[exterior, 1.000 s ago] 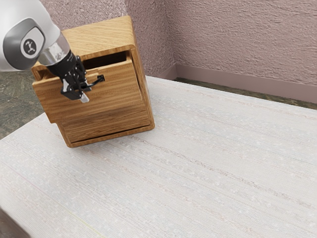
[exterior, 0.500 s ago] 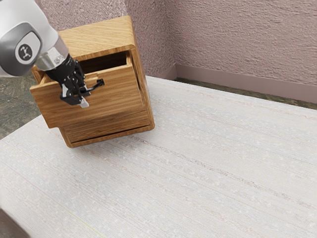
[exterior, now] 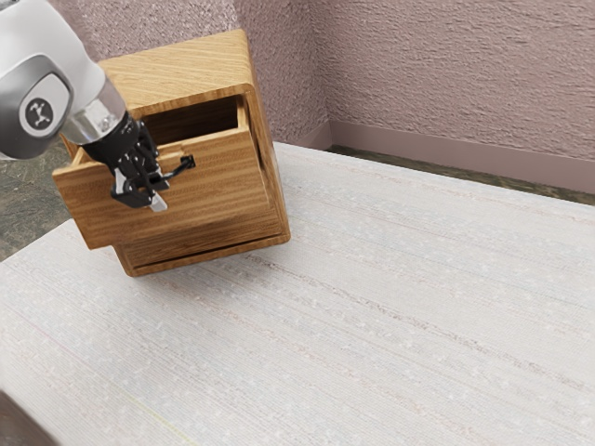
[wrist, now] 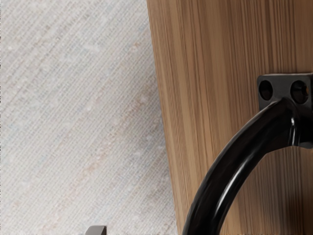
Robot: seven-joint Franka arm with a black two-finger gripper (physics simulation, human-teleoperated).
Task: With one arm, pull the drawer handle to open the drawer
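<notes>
Nearest me in the exterior view lies the pale wood-grained table top (exterior: 372, 316). At about ten o'clock on it, the upper oak-coloured wooden drawer (exterior: 218, 186) juts partway out of its small oak-coloured wooden cabinet (exterior: 186, 70), with a dark gap open behind the drawer's front. My black two-finger gripper (exterior: 146, 189) comes in from ten o'clock and sits on that front. As far as I can read it, it is narrowly closed around the black curved metal handle (exterior: 179, 167) and has hold of nothing else. The handle's long axis runs across the drawer front, roughly eight o'clock to two o'clock, and my grip is at its eight o'clock end. In the wrist view its bar arcs away from the black screwed mounting plate (wrist: 286, 93), close under my hand. I judge the drawer's travel lies toward seven o'clock, square to that axis, so the pull should go straight that way. Farthest off stands the pink rough-plastered wall (exterior: 446, 65).
</notes>
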